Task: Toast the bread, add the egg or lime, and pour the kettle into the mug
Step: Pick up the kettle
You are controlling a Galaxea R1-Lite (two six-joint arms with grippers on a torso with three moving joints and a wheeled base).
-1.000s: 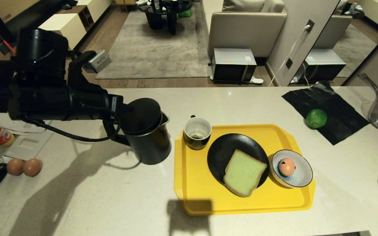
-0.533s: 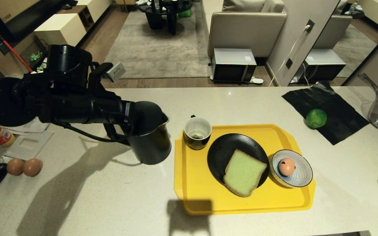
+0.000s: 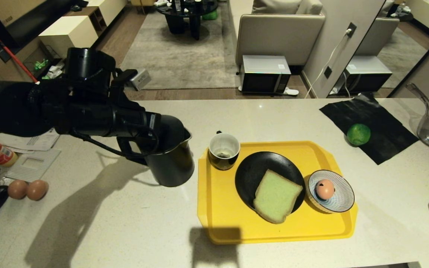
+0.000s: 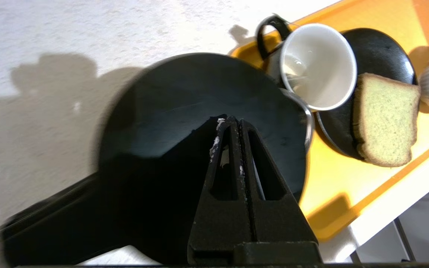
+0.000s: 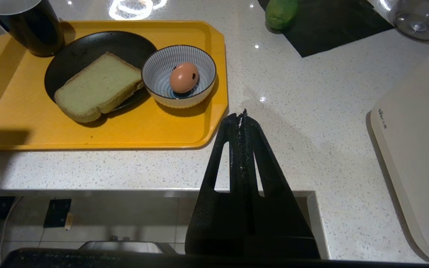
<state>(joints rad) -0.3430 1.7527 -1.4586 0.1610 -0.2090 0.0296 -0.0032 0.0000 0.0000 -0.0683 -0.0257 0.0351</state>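
Kettle (image 3: 171,156) beside mug (image 3: 224,150), pouring step pending: left pincer (image 4: 233,121), fully closed and empty, above lid; next move requires opening around the handle (image 3: 130,150).

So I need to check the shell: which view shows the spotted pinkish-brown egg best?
The right wrist view: the spotted pinkish-brown egg is close and unobstructed. The head view shows it smaller; the left wrist view shows only a sliver.

Tray on the surface, kettle beside it.
On the tray (image 3: 214,208): mug (image 3: 224,150), plate (image 3: 253,175) under bread (image 3: 276,196), bowl (image 3: 343,195) holding egg (image 3: 325,188). Kettle (image 3: 171,162) sits left; lime (image 3: 358,134) lies far right.
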